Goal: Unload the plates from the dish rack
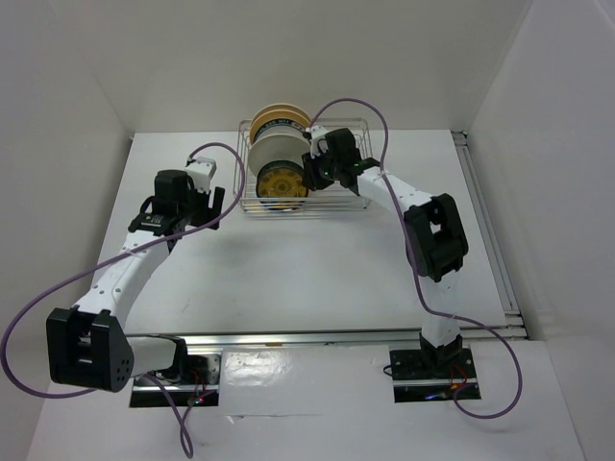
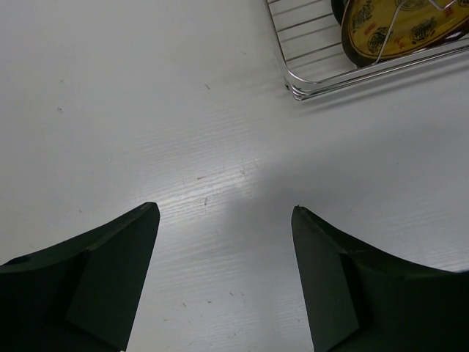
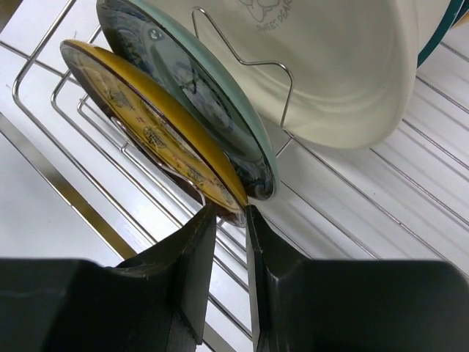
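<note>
Right hand (image 3: 231, 220) straddles the rim of the gold-patterned plate (image 3: 146, 117), prong-held upright in the dish rack (image 2: 366, 72) at the tabletop's (image 2: 146, 110) far edge; whether clamped is unclear. Left hand (image 2: 223, 207) apart, idle.

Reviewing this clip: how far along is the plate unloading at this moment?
Done: nothing visible; no plate lies on the table in the top view. In hand: the right gripper has its jaws astride the rim of the gold plate, which sits in the dish rack; a firm pinch can't be confirmed. The left gripper hangs open over the table. Left: the gold plate, blue plate, cream plate and more behind.
</note>
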`<act>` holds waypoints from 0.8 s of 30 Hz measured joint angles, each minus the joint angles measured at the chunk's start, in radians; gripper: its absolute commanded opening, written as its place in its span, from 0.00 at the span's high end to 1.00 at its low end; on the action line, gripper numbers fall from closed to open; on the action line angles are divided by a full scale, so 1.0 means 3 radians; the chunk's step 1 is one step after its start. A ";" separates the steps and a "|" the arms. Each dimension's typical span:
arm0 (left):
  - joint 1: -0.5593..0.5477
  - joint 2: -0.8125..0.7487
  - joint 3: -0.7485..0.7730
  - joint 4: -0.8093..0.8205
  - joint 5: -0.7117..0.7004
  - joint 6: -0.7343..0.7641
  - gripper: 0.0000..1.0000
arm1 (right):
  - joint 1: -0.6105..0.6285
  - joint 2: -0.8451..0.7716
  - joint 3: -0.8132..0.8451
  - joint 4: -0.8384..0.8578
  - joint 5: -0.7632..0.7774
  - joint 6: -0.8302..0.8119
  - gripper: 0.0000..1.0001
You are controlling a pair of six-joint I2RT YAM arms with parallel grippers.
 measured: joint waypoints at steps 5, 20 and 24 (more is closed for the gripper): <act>0.0000 0.0000 0.0000 0.0008 0.0000 0.0000 0.14 | -0.0006 0.0078 0.0076 0.0000 0.0000 0.0014 0.69; 0.0000 0.0000 0.0000 0.0008 0.0000 0.0001 0.14 | -0.0010 0.0215 0.0155 -0.0032 -0.0051 -0.0024 1.00; 0.0000 0.0000 0.0000 0.0008 0.0000 0.0001 0.14 | -0.0027 0.0223 0.0155 -0.0005 -0.0090 -0.0036 1.00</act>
